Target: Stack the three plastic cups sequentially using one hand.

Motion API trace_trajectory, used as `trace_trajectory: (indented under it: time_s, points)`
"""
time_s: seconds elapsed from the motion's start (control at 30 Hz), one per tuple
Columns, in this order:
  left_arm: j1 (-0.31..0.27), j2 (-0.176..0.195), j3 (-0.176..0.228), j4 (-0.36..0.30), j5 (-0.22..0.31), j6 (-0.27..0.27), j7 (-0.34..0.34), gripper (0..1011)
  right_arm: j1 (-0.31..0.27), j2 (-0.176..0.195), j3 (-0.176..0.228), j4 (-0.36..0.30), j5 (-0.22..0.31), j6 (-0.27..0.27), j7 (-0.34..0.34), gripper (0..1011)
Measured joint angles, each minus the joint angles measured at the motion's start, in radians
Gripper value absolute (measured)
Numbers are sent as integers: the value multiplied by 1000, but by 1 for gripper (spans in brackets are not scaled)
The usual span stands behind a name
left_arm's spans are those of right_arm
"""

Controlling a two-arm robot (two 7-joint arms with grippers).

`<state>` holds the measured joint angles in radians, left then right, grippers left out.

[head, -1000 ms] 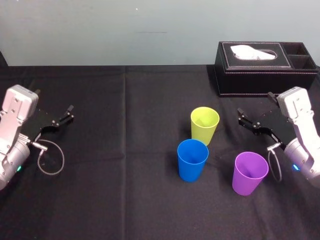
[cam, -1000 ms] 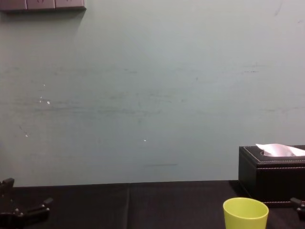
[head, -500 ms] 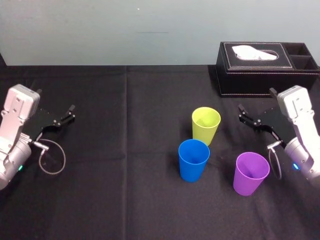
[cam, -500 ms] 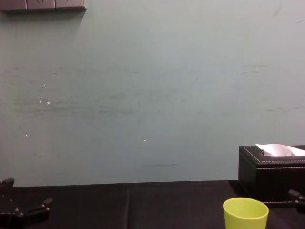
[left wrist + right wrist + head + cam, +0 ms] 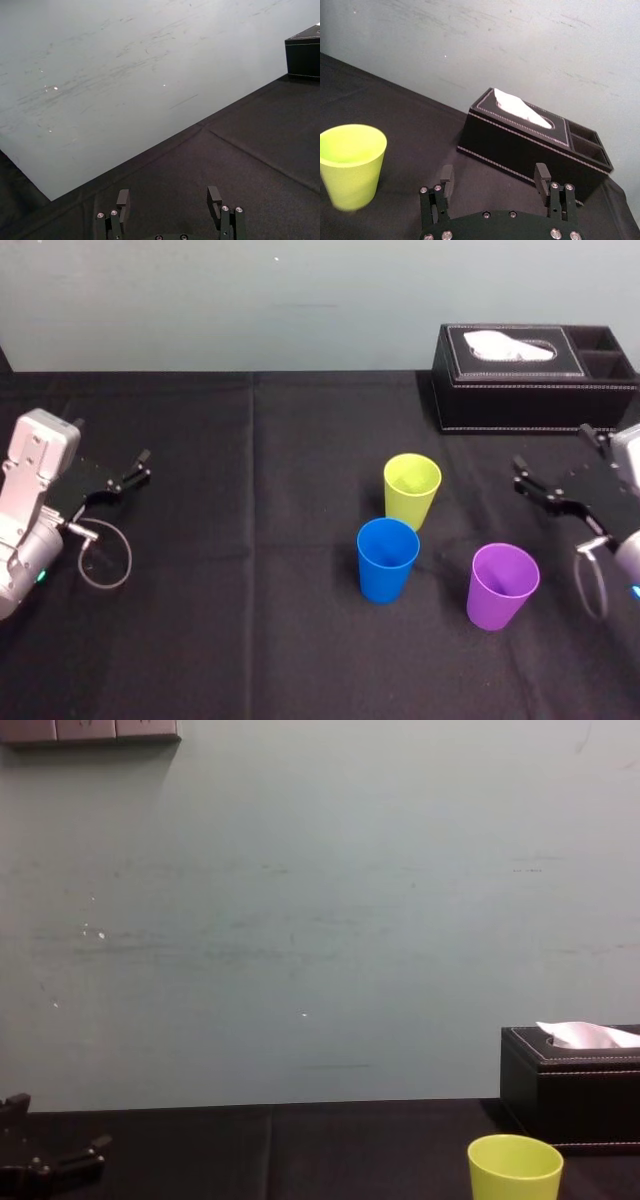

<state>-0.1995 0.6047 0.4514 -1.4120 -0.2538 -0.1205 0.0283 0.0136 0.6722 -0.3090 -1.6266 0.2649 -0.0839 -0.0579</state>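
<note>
Head view: green cup (image 5: 411, 488), blue cup (image 5: 387, 558), purple cup (image 5: 502, 585) stand upright for nesting; right gripper (image 5: 551, 457) gapes nearby, left gripper (image 5: 108, 449) idles open.

Indoor robot test bench, likely a lab. It shows a black tablecloth (image 5: 250, 570), a bare scuffed wall (image 5: 320, 920) and a black tissue box (image 5: 520, 390).

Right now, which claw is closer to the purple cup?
Right. The right claw hovers open just behind and to the right of the purple cup; the left claw sits open far off at the table's left edge.
</note>
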Motion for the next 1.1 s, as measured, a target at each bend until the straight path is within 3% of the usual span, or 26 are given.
trace_trajectory:
  time_s: [0.37, 0.5, 0.63, 0.8, 1.1]
  points:
    - [0, 0, 0, 0, 0, 0, 0, 1011, -215, 115, 125, -149, 71, 61, 40, 1002]
    - [0, 0, 0, 0, 0, 0, 0, 1011, -297, 167, 167, -198, 93, 110, 74, 1002]
    - [0, 0, 0, 0, 0, 0, 0, 1011, -360, 207, 199, -222, 122, 126, 125, 1002]
    - [0, 0, 0, 0, 0, 0, 0, 1011, -435, 238, 236, -237, 156, 124, 187, 1002]
    - [0, 0, 0, 0, 0, 0, 0, 1011, -518, 253, 270, -267, 194, 95, 274, 1002]
